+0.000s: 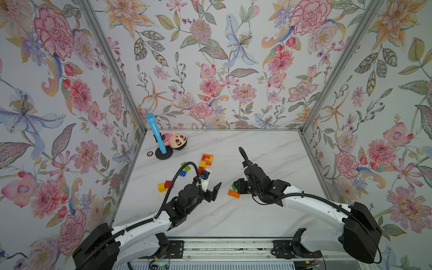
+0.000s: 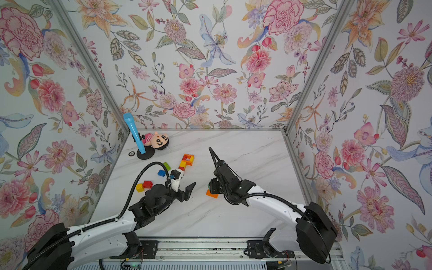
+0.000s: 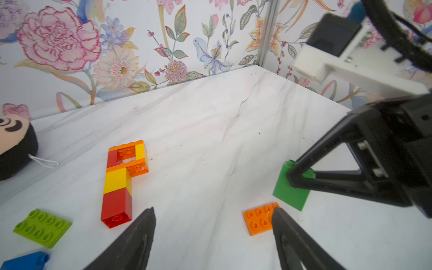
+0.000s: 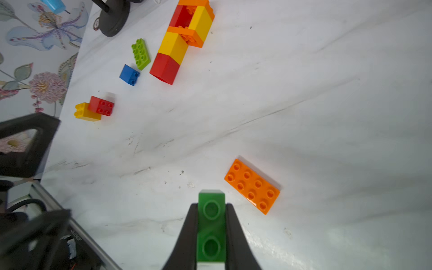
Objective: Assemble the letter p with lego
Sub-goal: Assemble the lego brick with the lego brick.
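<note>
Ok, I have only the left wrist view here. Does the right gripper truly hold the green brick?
Observer: Yes. The right wrist view shows the right gripper shut on the green brick, clamped from both sides.
Operator: Are there loose bricks that I cannot see?
Observer: Two: a red brick and a yellow brick, touching each other.
Operator: Is anything half hidden for me?
Observer: The orange plate. Whole, it has two rows of four studs and lies flat, ungripped.

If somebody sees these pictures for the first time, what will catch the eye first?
The bright brick letter P lies flat toward the far side of the white table, with loose bricks beside it. Next comes the right gripper, shut on a green brick close to a flat orange brick. The flowered walls surround everything.
</note>
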You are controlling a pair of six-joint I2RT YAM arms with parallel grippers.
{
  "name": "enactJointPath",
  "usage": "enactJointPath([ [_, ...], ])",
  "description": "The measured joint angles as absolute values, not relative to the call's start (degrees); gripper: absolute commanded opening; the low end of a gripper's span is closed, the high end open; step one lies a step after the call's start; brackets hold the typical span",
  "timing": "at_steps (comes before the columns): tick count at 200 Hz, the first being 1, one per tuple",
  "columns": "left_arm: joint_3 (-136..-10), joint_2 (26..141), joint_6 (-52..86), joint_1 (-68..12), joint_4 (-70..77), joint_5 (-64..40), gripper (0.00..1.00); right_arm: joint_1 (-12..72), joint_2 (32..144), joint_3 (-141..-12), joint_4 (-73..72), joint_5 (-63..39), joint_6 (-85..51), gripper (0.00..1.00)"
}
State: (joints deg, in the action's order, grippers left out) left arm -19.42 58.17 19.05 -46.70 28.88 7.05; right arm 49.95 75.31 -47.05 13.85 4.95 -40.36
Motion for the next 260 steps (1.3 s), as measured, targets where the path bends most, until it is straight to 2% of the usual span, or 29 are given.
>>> enactJointPath([
  [34, -15.3, 55.5, 22.3, -41.8, 29.7, 9.5, 0.84, 54.3, 79.5, -47.4, 16.7, 12.6, -43.9, 0.00],
  [96, -10.8, 50.3, 23.7, -39.1, 30.6, 10.6, 0.86, 59.5, 82.5, -47.4, 21.7, 17.1, -50.0, 0.00],
  [196, -9.4, 47.8, 23.6, -38.5, 30.7, 11.0, 0.89, 58.7, 88.7, -49.1, 22.5, 18.4, -51.9, 0.00],
  [260, -9.4, 48.7, 23.6, -38.2, 30.7, 11.2, 0.91, 54.4, 90.2, -49.5, 21.1, 18.9, -48.9, 0.00],
])
